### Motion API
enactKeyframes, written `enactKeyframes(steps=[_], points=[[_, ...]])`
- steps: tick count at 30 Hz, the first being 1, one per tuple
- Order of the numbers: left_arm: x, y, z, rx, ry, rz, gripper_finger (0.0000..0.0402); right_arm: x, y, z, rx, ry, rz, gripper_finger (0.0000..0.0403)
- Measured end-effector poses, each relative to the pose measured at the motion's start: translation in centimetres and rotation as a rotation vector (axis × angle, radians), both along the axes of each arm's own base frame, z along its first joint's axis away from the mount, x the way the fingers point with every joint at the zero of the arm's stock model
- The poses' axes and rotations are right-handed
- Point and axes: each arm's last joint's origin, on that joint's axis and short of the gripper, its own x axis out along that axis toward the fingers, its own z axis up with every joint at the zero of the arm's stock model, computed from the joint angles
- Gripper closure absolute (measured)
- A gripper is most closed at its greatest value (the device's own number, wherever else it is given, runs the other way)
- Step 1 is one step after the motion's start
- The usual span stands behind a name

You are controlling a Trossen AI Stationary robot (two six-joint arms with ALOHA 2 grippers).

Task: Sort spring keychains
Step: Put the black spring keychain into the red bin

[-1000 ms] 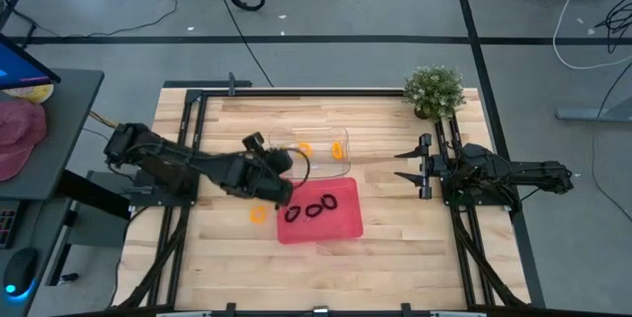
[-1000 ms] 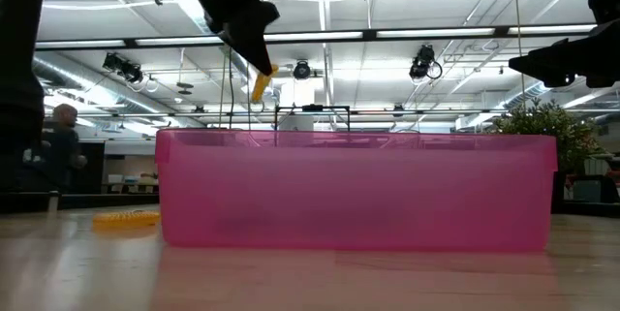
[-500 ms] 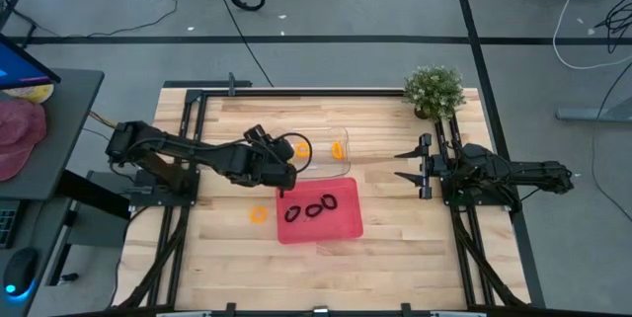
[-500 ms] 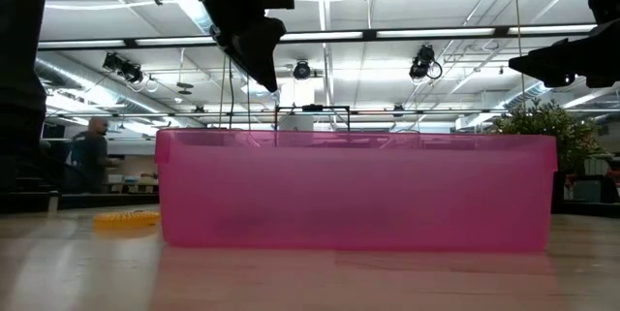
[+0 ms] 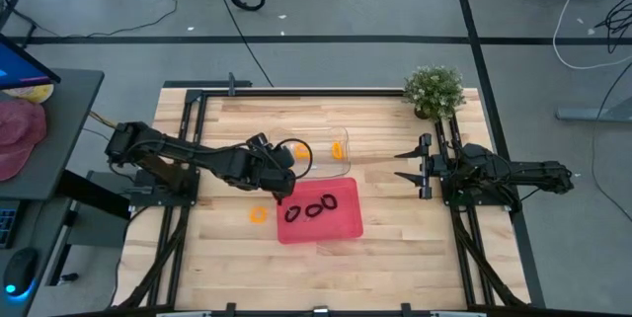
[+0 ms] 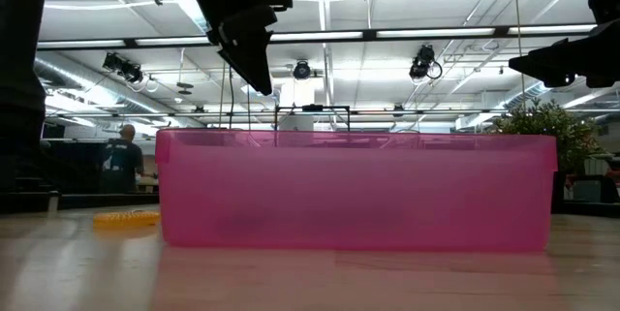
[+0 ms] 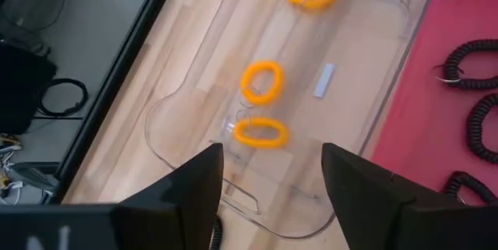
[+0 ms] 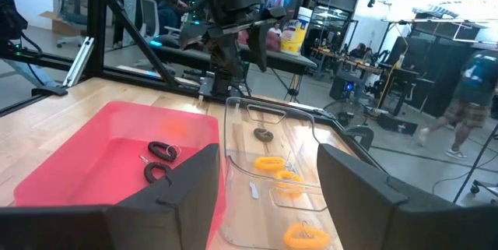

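Potted plant (image 5: 434, 91) sits at the table's far right corner, clear of both arms. Left gripper (image 5: 279, 177) hangs over the clear tray's (image 7: 187, 110) near end, fingers apart, holding nothing. Right gripper (image 5: 407, 165) is parked at the right edge, fingers apart, empty. Three orange keychains (image 7: 261, 82) in the clear tray, three black keychains (image 5: 315, 207) in the pink tray (image 5: 344, 223), one orange keychain (image 5: 259, 214) loose on the table just left of it.

Two dark jointed arms, black two-finger end effector (image 5: 279, 181), black cabling
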Motion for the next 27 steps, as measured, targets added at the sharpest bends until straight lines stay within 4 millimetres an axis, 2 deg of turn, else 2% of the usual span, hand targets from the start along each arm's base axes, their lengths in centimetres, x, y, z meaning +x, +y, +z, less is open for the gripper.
enactKeyframes(steps=[6,13,27], points=[[0.0,-0.1,0.0,-0.033,0.004,-0.012,0.0191,0.0,0.0,0.0,0.0,0.0,0.0,0.0181],[-0.1,-0.7,-0.3,-0.228,0.027,-0.049,0.0199,0.0,0.0,0.0,0.0,0.0,0.0,0.0181],[-1.9,-4.1,-1.3,-0.406,0.115,-0.031,0.0214,0.0,0.0,0.0,0.0,0.0,0.0,0.0181]])
